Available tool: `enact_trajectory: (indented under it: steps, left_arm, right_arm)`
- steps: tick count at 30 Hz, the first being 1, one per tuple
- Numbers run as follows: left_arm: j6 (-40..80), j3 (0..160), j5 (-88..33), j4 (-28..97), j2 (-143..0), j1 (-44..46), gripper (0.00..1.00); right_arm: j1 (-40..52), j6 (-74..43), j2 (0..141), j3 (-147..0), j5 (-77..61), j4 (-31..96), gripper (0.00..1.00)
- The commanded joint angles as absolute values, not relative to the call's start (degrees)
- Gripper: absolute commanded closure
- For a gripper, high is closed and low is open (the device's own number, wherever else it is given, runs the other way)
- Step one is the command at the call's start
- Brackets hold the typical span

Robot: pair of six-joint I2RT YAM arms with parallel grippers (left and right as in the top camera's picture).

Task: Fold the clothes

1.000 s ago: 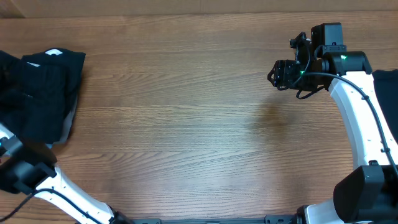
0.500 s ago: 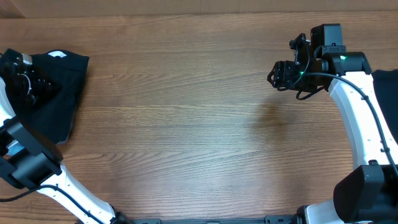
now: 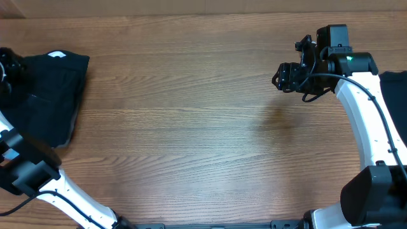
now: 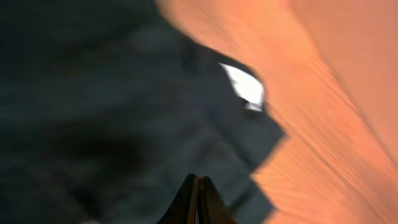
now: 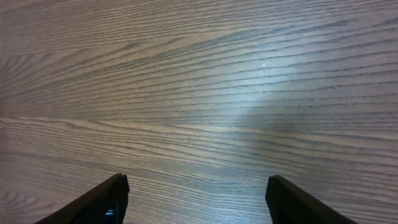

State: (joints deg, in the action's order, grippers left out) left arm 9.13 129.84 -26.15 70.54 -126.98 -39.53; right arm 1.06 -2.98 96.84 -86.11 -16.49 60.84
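Wooden table (image 3: 191, 127) fills the view. Black clothes (image 3: 54, 95) lie bunched at nine o'clock. Right gripper (image 5: 196, 199) at two o'clock, claw spread over wood. Left gripper (image 4: 198, 198) above the clothes, claw pressed together. White label (image 3: 57, 55) on top

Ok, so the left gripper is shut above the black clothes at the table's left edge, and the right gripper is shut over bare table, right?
No, the right gripper is open: the right wrist view shows its fingers wide apart with only bare table between them. The rest holds: the left gripper is shut above the black clothes at the left edge.
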Motion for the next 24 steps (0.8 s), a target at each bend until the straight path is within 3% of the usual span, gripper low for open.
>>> enact_trajectory:
  steps: [1,9,13,17,18,19,20,21,22,24]
  left_arm:
    - [13.78,129.88,-16.01,70.15,-126.63,-42.89,0.96]
    - [13.8,122.89,-13.72,67.4,-126.76,-47.66,0.96]
    - [13.76,129.93,-19.25,68.77,-124.29,-47.64,0.96]
    - [16.86,134.5,-20.32,69.17,-116.6,-47.48,0.81]
    - [16.95,134.47,-22.37,69.49,-114.98,-47.2,0.74]
    - [16.95,134.47,-24.14,70.04,-113.99,-46.83,0.6]
    - [16.97,134.47,-25.8,70.35,-113.36,-46.3,0.4]
    - [16.97,134.47,-26.89,70.54,-113.16,-45.63,0.13]
    - [16.97,134.37,-27.09,71.22,-113.19,-44.53,0.0]
    - [16.93,134.21,-26.76,73.1,-113.23,-42.74,0.0]
  right_arm:
    - [0.95,-2.59,97.21,-85.8,-16.47,60.53,0.24]
    - [0.95,-2.59,97.21,-85.78,-16.49,60.55,0.24]
    - [0.95,-1.08,97.21,-85.78,-15.88,60.62,0.23]
    - [0.91,-1.13,97.21,-85.78,-15.14,59.79,0.17]
    - [0.69,-1.23,97.21,-85.78,-13.98,59.37,0.11]
    - [0.32,-2.0,97.21,-85.78,-11.99,58.7,0.02]
    - [-0.01,-2.0,97.21,-85.78,-10.85,58.24,0.0]
    - [-0.36,-1.98,97.21,-85.78,-9.47,57.8,0.0]
    - [-0.6,-1.96,97.21,-85.78,-7.81,57.52,0.0]
    - [-0.84,-1.96,97.21,-85.78,-4.97,57.54,0.0]
